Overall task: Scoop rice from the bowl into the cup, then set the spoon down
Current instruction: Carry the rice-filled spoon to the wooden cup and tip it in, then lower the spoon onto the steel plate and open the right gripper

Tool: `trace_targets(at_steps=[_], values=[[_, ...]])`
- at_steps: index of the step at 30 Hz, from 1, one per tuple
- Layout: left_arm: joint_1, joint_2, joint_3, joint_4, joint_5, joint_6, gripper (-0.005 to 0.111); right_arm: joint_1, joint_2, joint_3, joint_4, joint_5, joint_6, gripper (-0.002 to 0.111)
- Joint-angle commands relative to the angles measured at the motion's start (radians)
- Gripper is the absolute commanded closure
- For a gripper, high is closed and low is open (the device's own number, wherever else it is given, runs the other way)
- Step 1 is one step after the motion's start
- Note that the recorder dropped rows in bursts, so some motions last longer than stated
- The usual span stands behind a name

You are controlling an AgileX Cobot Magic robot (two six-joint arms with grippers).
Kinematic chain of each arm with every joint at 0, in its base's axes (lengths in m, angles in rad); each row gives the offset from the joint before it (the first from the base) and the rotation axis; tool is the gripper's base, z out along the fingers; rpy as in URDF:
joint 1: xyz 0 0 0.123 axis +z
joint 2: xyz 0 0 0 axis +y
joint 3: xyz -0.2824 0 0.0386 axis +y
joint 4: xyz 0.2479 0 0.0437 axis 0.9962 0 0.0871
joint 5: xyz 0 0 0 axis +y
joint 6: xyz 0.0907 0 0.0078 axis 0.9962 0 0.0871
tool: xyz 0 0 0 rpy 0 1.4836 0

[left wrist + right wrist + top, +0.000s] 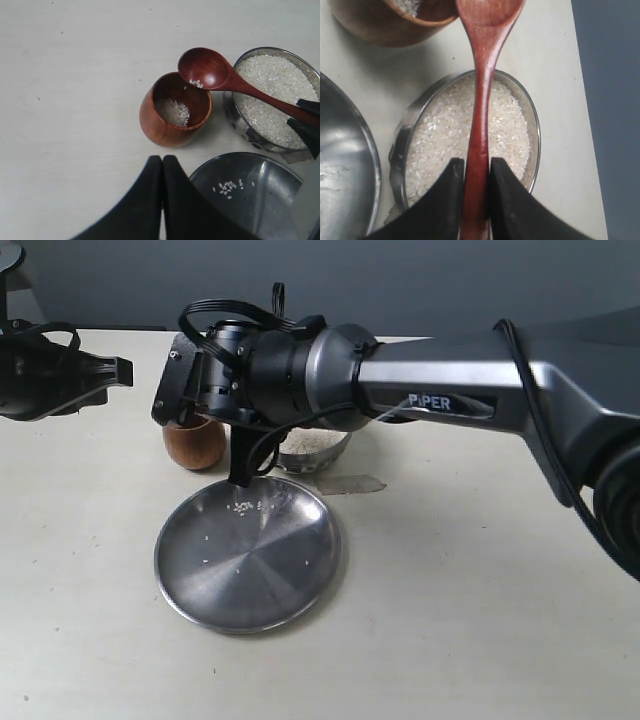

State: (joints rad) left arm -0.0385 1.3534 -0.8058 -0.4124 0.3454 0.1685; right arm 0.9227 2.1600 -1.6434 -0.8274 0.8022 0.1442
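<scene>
My right gripper [476,162] is shut on the slim handle of the reddish-brown spoon [481,95]. It holds the handle over the steel bowl [402,145], which is full of white rice [440,135]. The spoon's oval head [205,67] sits above the far rim of the brown wooden cup [155,125] with a few grains clinging to it. A small heap of rice [173,111] lies in the cup's bottom. My left gripper [162,159] is shut and empty, hovering apart from the cup. In the exterior view the right arm hides most of the bowl [315,448].
A large flat steel plate [250,570] lies in front of the cup [195,445] and bowl, with loose grains scattered on it. The left arm [60,375] waits at the table's far left. A dark backdrop rises behind the table's rear edge.
</scene>
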Motion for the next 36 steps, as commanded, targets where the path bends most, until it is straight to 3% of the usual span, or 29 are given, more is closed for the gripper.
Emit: trace_targets(at_steps=[1, 18, 23, 28, 36], values=[[-0.003, 0.001, -0.003, 0.003, -0.009, -0.001, 0.106, 0.007, -0.002, -0.008, -0.020, 0.003, -0.017, 0.109], [-0.003, 0.001, -0.003, 0.003, -0.009, -0.001, 0.106, 0.036, -0.002, -0.008, -0.075, 0.050, -0.050, 0.109], [-0.003, 0.001, -0.003, 0.003, -0.009, -0.001, 0.106, 0.025, -0.027, -0.008, -0.049, 0.060, 0.257, 0.109], [-0.003, 0.001, -0.003, 0.003, -0.008, -0.001, 0.106, 0.019, -0.078, -0.006, 0.116, 0.105, 0.347, 0.109], [-0.003, 0.001, -0.003, 0.003, -0.010, -0.001, 0.106, 0.025, -0.171, 0.087, 0.432, 0.155, 0.181, 0.109]])
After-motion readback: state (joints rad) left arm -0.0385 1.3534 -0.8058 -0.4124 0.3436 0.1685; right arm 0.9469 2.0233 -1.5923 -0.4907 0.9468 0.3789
